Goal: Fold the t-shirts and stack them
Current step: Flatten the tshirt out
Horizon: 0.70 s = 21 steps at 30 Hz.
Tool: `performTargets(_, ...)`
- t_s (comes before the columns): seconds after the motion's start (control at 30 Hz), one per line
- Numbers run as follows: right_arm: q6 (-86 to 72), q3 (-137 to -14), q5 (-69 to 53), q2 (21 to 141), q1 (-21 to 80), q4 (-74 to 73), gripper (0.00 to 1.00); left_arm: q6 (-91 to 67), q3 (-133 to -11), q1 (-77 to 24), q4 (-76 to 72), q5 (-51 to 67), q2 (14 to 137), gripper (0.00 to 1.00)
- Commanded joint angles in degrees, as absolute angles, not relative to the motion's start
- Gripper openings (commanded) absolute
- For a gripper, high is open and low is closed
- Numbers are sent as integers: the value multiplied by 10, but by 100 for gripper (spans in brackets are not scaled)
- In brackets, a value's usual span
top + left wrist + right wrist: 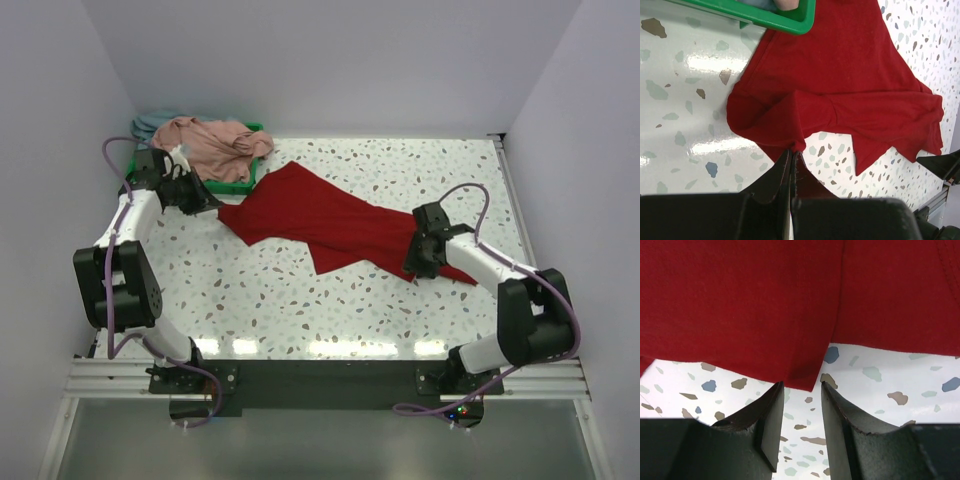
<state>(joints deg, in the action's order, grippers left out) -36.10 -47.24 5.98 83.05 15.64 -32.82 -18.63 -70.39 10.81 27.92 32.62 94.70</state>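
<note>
Nearest, on the right: right tool [802, 386] low over the desk [300, 310], jaws apart. Near hem of the red t-shirt [320, 220] just at the tips, with speckled desk showing in the gap. Not clamped on anything, as far as can be seen. Placed, by the look of it, to take that hem.

Further in: red t-shirt lying on the desk, drawn out slantwise from far left toward near right. Creased and partly doubled over along its near edge, with loose points of cloth sticking out. Not a tidy rectangle, and no fold that could count as made.

Further left and back: left tool [791, 154] shut tight on a pinch of the red t-shirt's left end, close beside the corner of the green tray [800, 22].

Farthest, in the back left corner: pink t-shirt [215, 142] heaped in the green tray, crumpled and unfolded. Behind it, a strip of grey-blue t-shirt [148, 124], mostly hidden.

Judged from all this: early in the job. One shirt out on the desk and gripped at one end, none folded, no stack begun. Left to do: spread the red one flat and fold it, then fetch the pink and the grey-blue, fold each, and stack them on top.
</note>
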Motion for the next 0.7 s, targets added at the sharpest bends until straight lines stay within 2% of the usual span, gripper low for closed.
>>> performTargets(0.0,-372,-481,54,838,156,-301,39,-172,-706,106,272,324,928,0)
performTargets(0.57,-382,-453,50,870,157,-291,37,-166,-724,107,282,317,945,0)
performTargets(0.67,-384,-452,38,886,156,-274,34,-166,-725,106,282,318,948,0)
